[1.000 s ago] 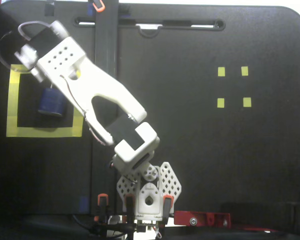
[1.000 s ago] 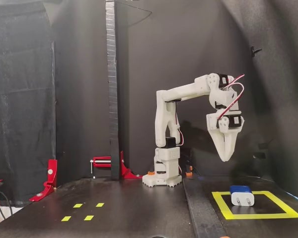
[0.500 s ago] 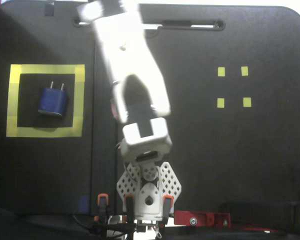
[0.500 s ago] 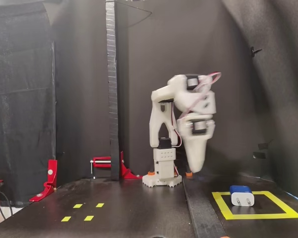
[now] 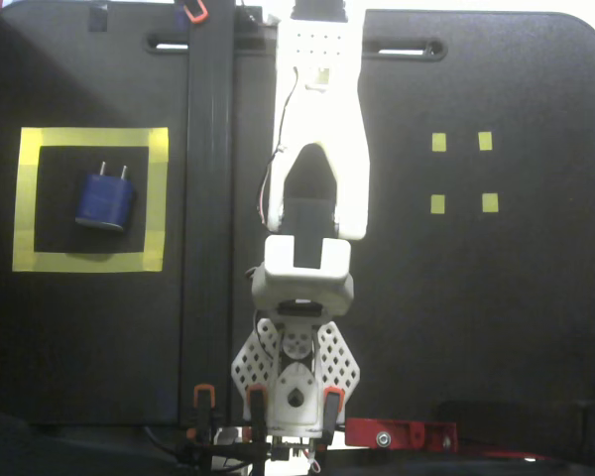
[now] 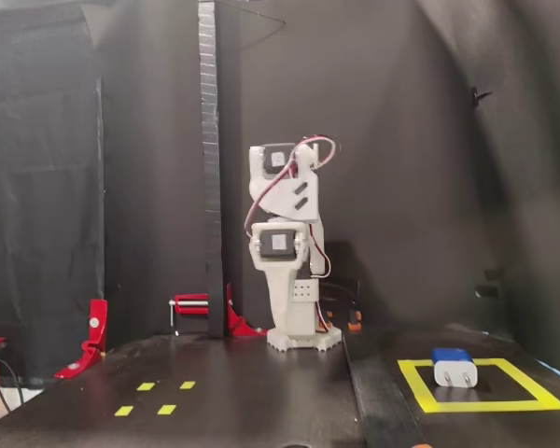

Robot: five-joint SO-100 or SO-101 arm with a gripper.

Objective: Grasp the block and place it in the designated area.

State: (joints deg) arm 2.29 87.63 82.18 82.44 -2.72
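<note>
Gripper [image 6: 282, 317] hangs far out from the arm's base, well apart from the block; fingers face the camera, so can't tell how far open, and nothing shows in it. Block [image 5: 105, 200] [image 6: 454, 368], dark blue w/ 2 metal prongs, lies flat inside the yellow tape square [image 5: 91, 261] [image 6: 476, 406], on its black interior.

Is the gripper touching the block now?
Apart. In a fixed view the block lies alone inside the designated area, with the arm far left of it.

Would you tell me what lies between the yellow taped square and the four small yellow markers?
In a fixed view, the white arm and a dark vertical strip lie between the square and markers.
</note>
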